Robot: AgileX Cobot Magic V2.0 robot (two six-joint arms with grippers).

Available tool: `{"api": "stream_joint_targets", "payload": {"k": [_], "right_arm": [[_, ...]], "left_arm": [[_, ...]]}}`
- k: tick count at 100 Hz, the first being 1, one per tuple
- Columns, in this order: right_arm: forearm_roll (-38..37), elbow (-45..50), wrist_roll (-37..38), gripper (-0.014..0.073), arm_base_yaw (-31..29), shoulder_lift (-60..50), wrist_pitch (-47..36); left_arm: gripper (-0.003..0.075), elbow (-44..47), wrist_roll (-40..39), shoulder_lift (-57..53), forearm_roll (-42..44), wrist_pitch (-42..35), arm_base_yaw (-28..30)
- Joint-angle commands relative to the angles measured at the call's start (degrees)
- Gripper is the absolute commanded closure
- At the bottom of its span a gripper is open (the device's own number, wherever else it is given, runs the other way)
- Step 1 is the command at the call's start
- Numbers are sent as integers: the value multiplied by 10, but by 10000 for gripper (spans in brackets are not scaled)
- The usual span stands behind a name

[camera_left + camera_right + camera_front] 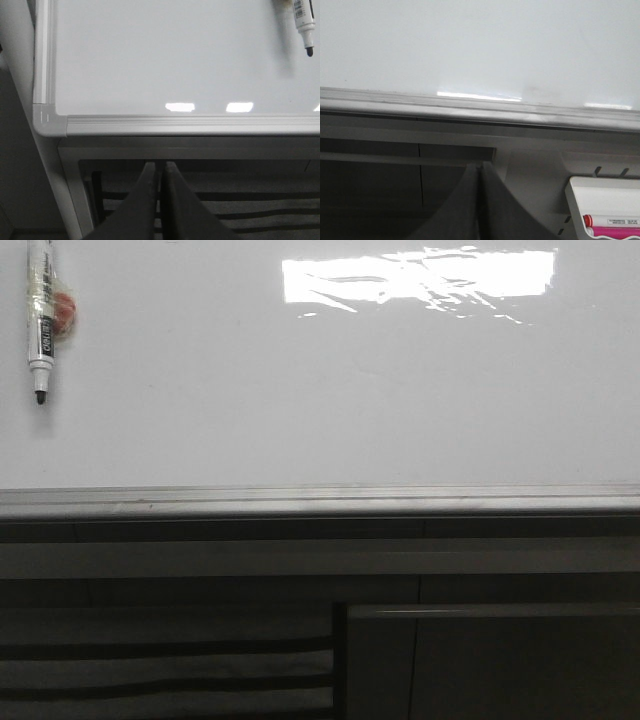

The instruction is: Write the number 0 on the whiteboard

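On whiteboard (320, 390), far left: one marker (41, 320), uncapped, light, rigid, slick barrel; I judge mid-barrel the best hold. Number 0: none drawn. My left gripper (159, 172) and right gripper (480, 175): both pressed together, empty, below the board's rail (320, 500). Nothing obstructs.

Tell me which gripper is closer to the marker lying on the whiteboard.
The left gripper: its wrist view shows the marker on the whiteboard. The right gripper's view shows only bare board, no marker.
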Motion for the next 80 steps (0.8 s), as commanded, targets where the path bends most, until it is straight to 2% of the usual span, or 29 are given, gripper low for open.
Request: {"api": "stream_joint_targets", "payload": {"k": [1,80], "right_arm": [[7,6,-1,662,-3,-11,-9],[7,6,-1,662,-3,-11,-9]], "left_arm": [[740,18,0,-18,-6,-28,-4],[740,18,0,-18,3,-29,-4]]}}
